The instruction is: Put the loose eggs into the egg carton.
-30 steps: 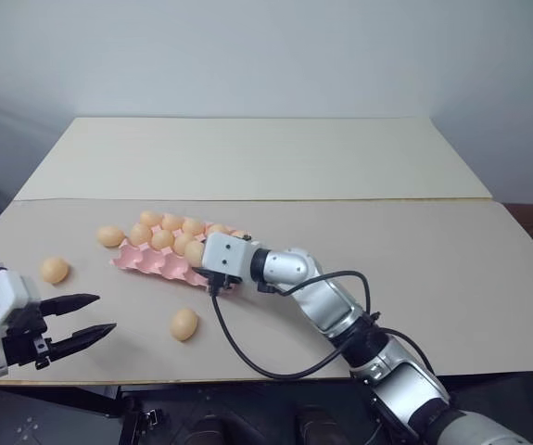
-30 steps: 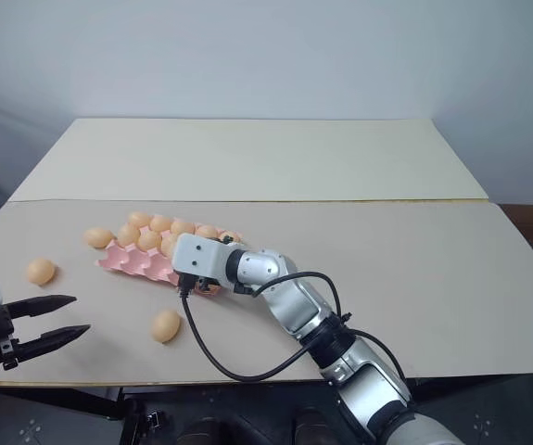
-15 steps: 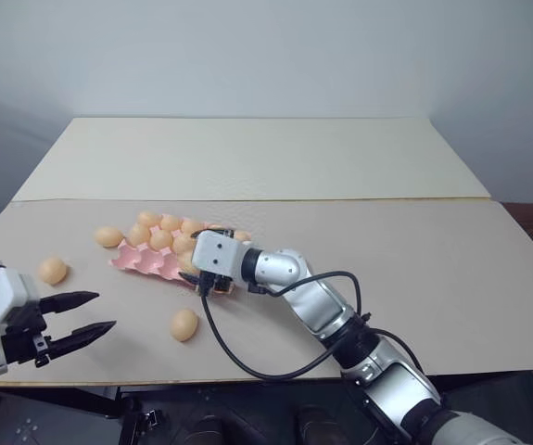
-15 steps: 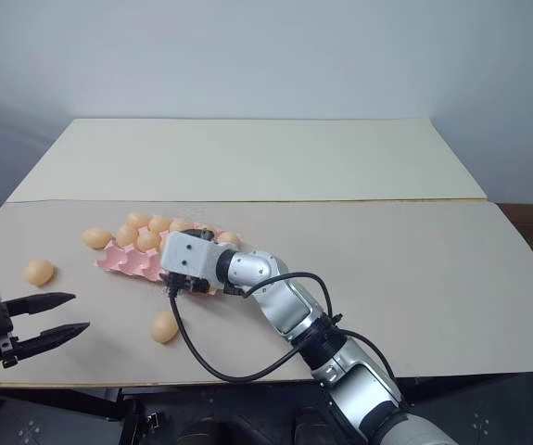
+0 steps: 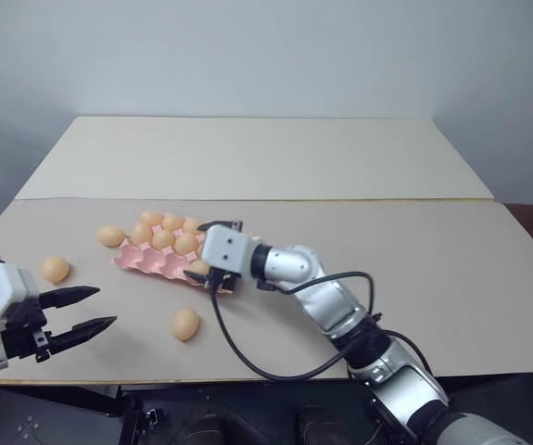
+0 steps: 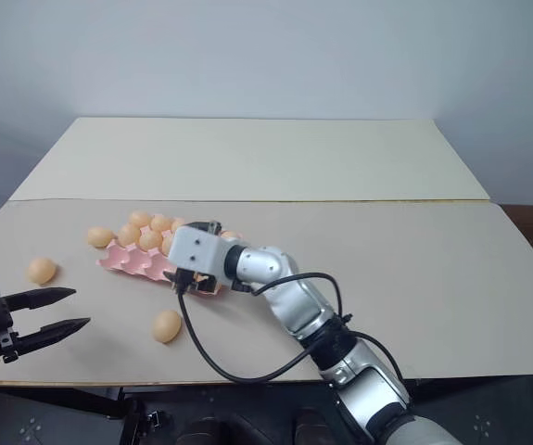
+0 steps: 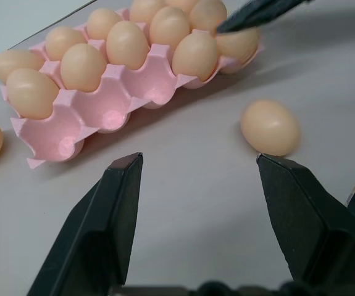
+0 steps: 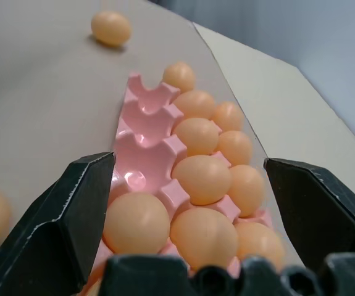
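- The left gripper [image 5: 107, 311] was seen at the left front of the table [image 5: 433, 260], its two black fingers parted and empty, touching nothing.
- Through the left wrist view, one loose egg [image 7: 270, 127] was seen lying on the table between the spread fingertips and the egg carton [image 7: 112, 102], apart from both.
- Another loose egg [image 5: 56, 269] lay on the table near the left gripper, just beyond it; a third [image 5: 110, 235] lay just beside the carton's far left end; whether it touched the tray could not be told.
- The egg carton, a pink lidless tray, was found left of the table's middle, lying at a slant.
- The far two rows of cups were filled with eggs; in the near row, three cups at the left end [image 8: 141, 137] were empty and pink, and an egg [image 8: 136, 222] sat in the next cup.
- The right gripper [image 5: 212, 252] was held over the carton's right end, jaws spread wide and released, with nothing between them.
- In the right wrist view the filled and empty cups were told apart plainly; in the head views the right end of the tray was hidden behind the wrist.
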Action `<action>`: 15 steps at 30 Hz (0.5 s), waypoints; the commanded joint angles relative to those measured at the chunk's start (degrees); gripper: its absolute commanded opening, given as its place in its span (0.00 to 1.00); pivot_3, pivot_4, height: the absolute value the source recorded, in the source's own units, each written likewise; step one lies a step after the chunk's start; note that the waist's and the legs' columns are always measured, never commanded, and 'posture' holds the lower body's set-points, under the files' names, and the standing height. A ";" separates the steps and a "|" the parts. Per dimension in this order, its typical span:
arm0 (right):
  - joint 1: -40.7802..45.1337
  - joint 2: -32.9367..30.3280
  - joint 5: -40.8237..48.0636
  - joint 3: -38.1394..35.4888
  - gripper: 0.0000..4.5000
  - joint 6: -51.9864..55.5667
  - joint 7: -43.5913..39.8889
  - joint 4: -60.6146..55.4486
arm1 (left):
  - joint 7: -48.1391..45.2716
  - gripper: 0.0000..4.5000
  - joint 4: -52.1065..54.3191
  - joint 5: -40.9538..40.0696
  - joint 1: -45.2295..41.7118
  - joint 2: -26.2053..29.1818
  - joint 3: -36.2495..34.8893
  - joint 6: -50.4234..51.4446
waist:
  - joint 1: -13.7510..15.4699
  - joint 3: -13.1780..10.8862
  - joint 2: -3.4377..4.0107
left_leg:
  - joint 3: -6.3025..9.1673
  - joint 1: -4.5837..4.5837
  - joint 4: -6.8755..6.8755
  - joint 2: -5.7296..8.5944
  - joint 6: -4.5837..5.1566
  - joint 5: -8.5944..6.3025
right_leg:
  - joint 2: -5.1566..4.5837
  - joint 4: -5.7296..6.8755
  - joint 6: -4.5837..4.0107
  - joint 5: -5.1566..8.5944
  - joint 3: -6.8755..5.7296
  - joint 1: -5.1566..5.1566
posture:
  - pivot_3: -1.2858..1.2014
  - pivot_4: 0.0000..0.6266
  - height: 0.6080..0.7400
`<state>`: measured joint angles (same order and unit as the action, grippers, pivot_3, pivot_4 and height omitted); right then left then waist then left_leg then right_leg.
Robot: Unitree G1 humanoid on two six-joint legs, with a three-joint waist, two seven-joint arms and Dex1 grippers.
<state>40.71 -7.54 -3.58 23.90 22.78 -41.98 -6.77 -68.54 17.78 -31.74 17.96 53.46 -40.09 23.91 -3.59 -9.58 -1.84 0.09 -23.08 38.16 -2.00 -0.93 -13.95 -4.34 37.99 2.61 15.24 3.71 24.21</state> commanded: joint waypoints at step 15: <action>-13.65 -35.43 29.30 -19.30 1.00 21.23 -20.28 -33.42 | -9.65 0.72 -3.73 1.29 6.20 3.62 -7.30 -3.64 | 0.05 -0.03 -0.06 | -0.08 0.14 -0.08 -0.03 0.01 0.00 | 0.06 -0.10 -0.03 0.05 0.02 -0.09 | 0.52 0.24 1.00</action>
<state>26.63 -42.42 23.52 6.47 44.16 -61.55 -37.63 -77.65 13.62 -30.45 23.83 56.70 -45.33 21.35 -3.53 -9.61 -1.91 0.01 -22.94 38.08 -2.04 -0.92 -13.95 -4.27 37.89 2.58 15.28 3.73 24.11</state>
